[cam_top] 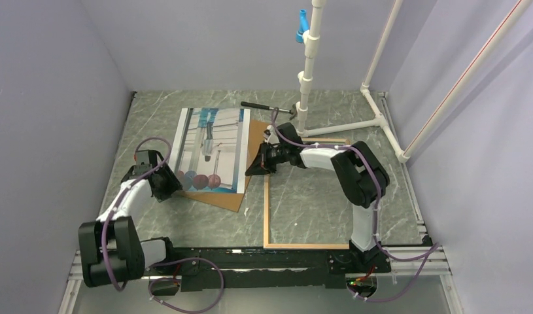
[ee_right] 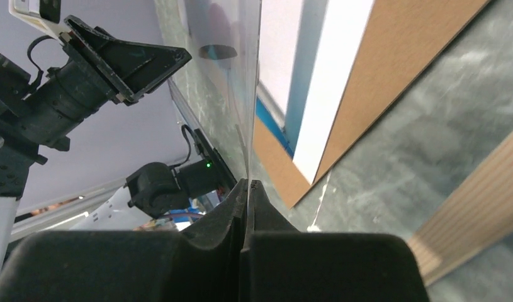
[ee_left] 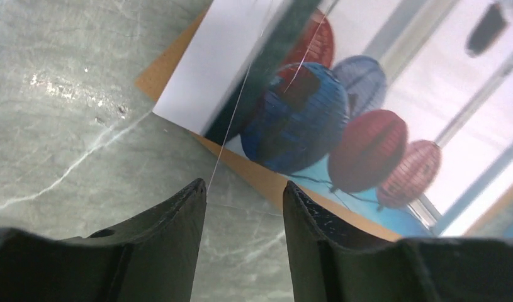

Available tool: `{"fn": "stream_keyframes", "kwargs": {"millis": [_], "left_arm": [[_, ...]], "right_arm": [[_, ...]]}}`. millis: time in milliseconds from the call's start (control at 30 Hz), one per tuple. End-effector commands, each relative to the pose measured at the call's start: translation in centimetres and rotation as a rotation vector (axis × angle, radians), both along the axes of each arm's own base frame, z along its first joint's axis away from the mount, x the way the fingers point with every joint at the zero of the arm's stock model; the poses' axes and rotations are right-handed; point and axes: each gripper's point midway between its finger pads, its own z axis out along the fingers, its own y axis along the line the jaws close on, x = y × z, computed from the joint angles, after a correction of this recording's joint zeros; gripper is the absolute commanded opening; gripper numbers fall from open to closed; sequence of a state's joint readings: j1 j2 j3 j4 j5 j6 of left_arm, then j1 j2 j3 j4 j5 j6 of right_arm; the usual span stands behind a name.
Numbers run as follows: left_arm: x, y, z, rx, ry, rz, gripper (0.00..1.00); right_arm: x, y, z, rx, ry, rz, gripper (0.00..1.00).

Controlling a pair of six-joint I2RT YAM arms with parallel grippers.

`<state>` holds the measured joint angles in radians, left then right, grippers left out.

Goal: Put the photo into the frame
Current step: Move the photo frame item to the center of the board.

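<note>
Clear sheet [ee_right: 231, 94] pinched between right fingers [ee_right: 304, 264]; left fingers [ee_left: 153, 245] half spread, empty, near photo [ee_left: 367, 100]

Soft, even light falls from overhead in the top view. The grey-green marbled tabletop [cam_top: 316, 196] carries only faint shadows under the arms, and the picture stays sharp to its corners. In the left wrist view the left gripper [ee_left: 244, 189] has dark, slightly soft fingers. Ahead of it the large glossy photo [ee_left: 342, 126] is blurred and oversaturated, washing out to white at the far right, while small glints speckle the stone to the gripper's left. In the right wrist view the right gripper [ee_right: 248, 185] is a near-black, underexposed mass — the thin clear sheet [ee_right: 252, 126] rising from its closed fingertips shows only as a bright hairline, hazy on its left.
</note>
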<state>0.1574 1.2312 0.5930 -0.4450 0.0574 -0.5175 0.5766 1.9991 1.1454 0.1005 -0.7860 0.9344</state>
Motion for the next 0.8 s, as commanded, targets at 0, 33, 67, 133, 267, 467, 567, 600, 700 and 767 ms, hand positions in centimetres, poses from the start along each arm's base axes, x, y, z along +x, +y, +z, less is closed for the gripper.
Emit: {"fn": "stream_keyframes", "kwargs": {"millis": [0, 33, 67, 133, 267, 467, 567, 600, 700, 767], "left_arm": [[0.0, -1.1, 3.0, -0.047, -0.082, -0.008, 0.54], [0.0, -1.2, 3.8, -0.052, -0.108, -0.008, 0.54], [0.1, -1.4, 4.3, -0.060, -0.126, -0.009, 0.54], [-0.1, -1.7, 5.3, -0.074, -0.151, -0.011, 0.55], [-0.2, -2.0, 6.8, -0.082, -0.188, -0.013, 0.55], [-0.1, -2.1, 7.9, -0.082, -0.212, -0.017, 0.56], [-0.1, -2.1, 7.8, -0.082, -0.212, -0.017, 0.56], [-0.2, -2.1, 7.7, -0.085, -0.211, -0.017, 0.56], [-0.1, -2.2, 7.7, -0.092, -0.218, -0.020, 0.56], [0.0, -2.3, 7.7, -0.095, -0.221, -0.026, 0.56]], "right_arm": [[-0.6, -1.2, 5.0, 0.007, -0.148, -0.021, 0.00], [-1.1, -1.6, 5.4, 0.006, -0.157, -0.030, 0.00], [-1.5, -2.0, 5.7, 0.002, -0.166, -0.039, 0.00], [-2.8, -2.9, 5.9, -0.018, -0.176, -0.054, 0.00], [-6.6, -5.2, 4.7, -0.075, -0.151, -0.088, 0.00], [-12.3, -8.3, 4.3, -0.149, -0.165, -0.171, 0.00], [-13.9, -9.9, 3.9, -0.182, -0.185, -0.211, 0.00], [-14.3, -10.4, 3.7, -0.187, -0.188, -0.211, 0.02], [-15.1, -12.0, 2.3, -0.254, -0.197, -0.217, 0.46], [-15.3, -12.8, 1.5, -0.310, -0.210, -0.203, 0.70]]}}
